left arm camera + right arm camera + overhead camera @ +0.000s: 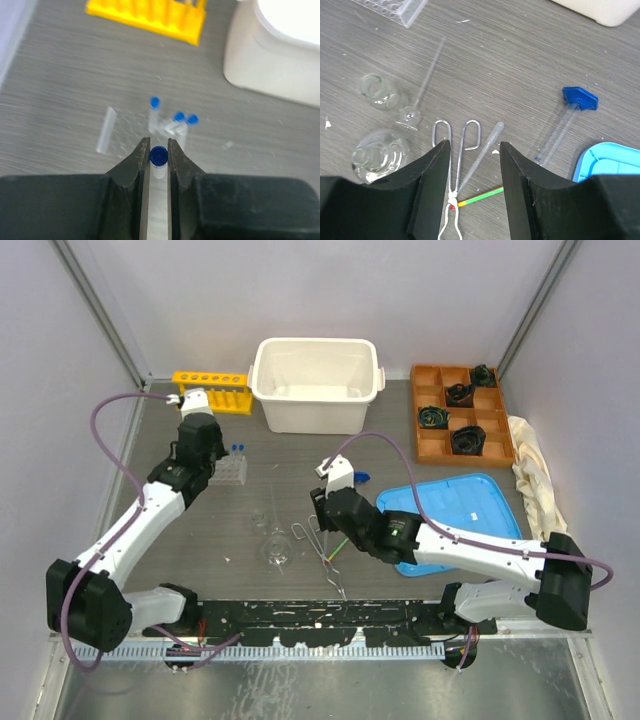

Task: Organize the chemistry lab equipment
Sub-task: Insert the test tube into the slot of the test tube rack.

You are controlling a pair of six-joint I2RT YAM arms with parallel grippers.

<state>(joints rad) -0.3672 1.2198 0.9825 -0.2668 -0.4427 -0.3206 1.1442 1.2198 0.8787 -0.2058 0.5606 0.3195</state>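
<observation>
Altogether: four blue-capped tubes, two glass flasks.

The left wrist view was blurred, and the yellow rack ran off its top edge. Most of the blue-capped test tube below its cap was hidden between the fingers of the left gripper. In the right wrist view the top edge cut the clear plastic rack, the right edge the blue tray, and one end of the green spatula lay behind a finger
</observation>
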